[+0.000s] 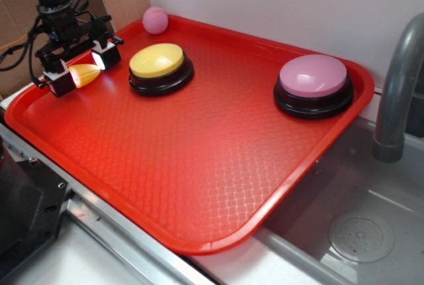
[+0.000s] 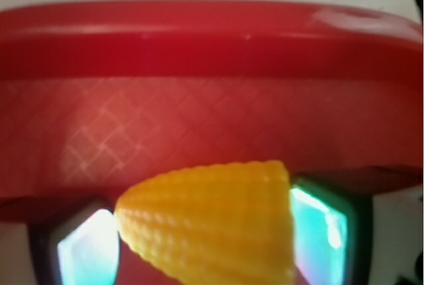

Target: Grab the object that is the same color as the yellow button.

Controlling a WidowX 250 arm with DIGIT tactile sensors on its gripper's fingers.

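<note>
Gripper [image 1: 83, 66] clamped on toy corn [image 1: 84, 74], one finger [image 1: 61, 81] on each side, at far left corner of red tray [image 1: 199, 166]. Corn left of yellow button [image 1: 157, 60], apart from it; pink ball [image 1: 156, 20] at far rim. Pink-purple button [image 1: 313, 76] well to the right, near grey faucet [image 1: 397, 93].

no readable text, no labels, no brand marks, no numbers, no signs on anything
</note>
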